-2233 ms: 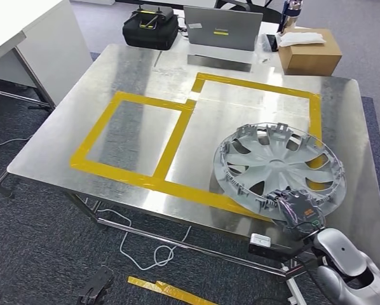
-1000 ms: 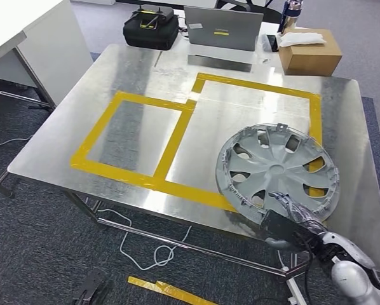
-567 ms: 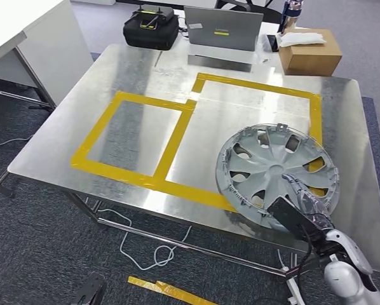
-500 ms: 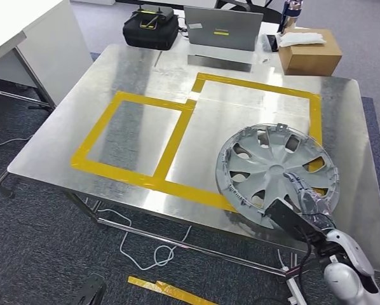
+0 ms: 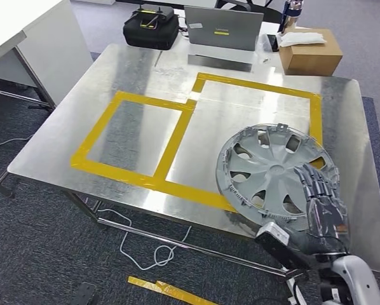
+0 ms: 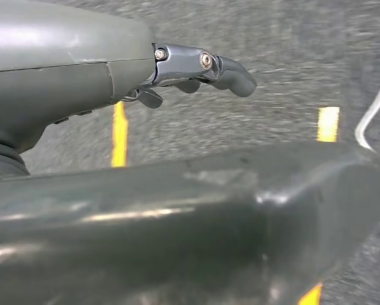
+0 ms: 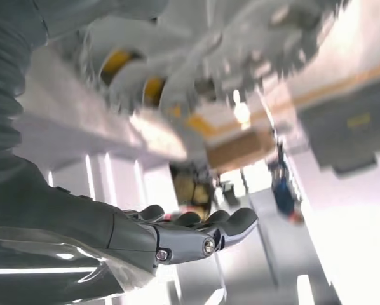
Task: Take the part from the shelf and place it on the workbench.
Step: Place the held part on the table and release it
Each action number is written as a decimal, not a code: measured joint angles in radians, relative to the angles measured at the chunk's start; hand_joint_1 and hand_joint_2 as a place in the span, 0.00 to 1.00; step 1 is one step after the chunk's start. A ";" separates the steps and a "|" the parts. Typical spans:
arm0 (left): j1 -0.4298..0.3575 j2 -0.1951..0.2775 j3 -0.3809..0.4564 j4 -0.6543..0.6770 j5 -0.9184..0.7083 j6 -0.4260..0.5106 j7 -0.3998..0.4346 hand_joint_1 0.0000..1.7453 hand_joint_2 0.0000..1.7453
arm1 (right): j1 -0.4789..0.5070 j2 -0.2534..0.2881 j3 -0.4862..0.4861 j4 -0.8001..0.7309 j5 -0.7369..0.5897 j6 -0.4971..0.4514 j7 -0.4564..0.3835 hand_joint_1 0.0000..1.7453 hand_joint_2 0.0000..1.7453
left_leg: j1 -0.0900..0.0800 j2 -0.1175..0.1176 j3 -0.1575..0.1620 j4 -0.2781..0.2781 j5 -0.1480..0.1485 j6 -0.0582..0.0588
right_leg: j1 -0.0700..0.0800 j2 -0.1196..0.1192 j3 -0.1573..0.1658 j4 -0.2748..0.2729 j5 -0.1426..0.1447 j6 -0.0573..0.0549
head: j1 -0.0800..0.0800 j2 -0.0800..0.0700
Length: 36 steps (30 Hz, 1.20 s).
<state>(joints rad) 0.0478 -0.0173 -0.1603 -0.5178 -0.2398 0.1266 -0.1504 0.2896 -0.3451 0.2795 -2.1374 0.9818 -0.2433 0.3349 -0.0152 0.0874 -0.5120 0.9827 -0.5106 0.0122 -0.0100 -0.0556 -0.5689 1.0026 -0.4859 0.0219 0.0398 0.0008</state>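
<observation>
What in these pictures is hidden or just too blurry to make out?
- Head view: the right hand covers the near edge of the silver wheel cover, so contact between them cannot be judged.
- Head view: items behind the cardboard box are cut off by the top edge.
- Right wrist view: the wheel cover and the room are smeared by blur and glare.
- Left wrist view: a dark body part hides most of the floor beneath the left hand.

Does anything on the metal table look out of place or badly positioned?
Yes. The hubcap lies flat but not wholly inside the big square of yellow tape: it covers the tape at the near right corner. The right hand is above its rim, fingers extended and close together.
</observation>
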 joint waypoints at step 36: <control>0.165 -0.158 0.433 -0.246 -0.306 -0.137 -0.021 0.00 0.00 | 0.491 0.624 -0.630 0.082 -0.275 -0.390 -0.149 0.00 1.00 | 0.010 -0.012 0.004 -0.012 0.014 0.013 | -0.012 0.041 0.037 0.015 -0.039 0.031 | 0.007 0.000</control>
<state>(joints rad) 0.2126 -0.1753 0.2731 -0.7640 -0.5462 -0.0104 -0.1714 0.7808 0.2790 -0.3510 -2.0556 0.7073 -0.6335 0.1862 -0.0050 0.0757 -0.5077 0.9706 -0.4970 0.0249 -0.0224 -0.0149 -0.5321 1.0177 -0.5246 0.0528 0.0470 0.0008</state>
